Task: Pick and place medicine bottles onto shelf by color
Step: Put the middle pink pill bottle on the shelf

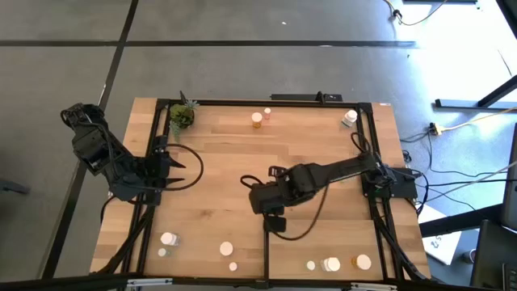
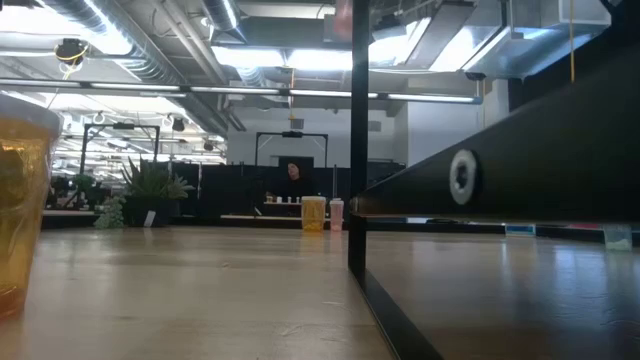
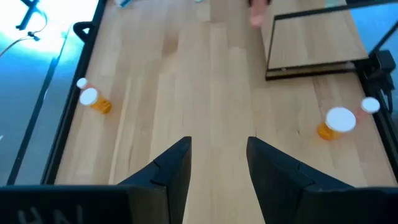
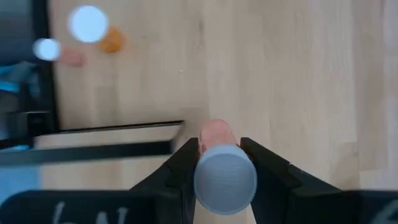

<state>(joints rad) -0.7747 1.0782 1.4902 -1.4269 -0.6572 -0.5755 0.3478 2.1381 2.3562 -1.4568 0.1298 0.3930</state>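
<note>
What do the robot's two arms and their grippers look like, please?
Both arms are dark, jointed and trailed by looping black cables. The left gripper has two black, wedge-shaped fingers; the right gripper has matching black fingers. Pale lettering marks each wrist housing.

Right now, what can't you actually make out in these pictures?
- Held bottle, right wrist view: its grey cap hides most of the body, so colour is unsure.
- Right gripper, high view: the arm covers what it holds.
- Amber bottle, low view: cut off by the edge.

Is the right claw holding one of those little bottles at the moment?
Yes: in the right wrist view the right gripper has its two dark fingers closed on a small bottle with a pale cap, above the wooden table.
</note>
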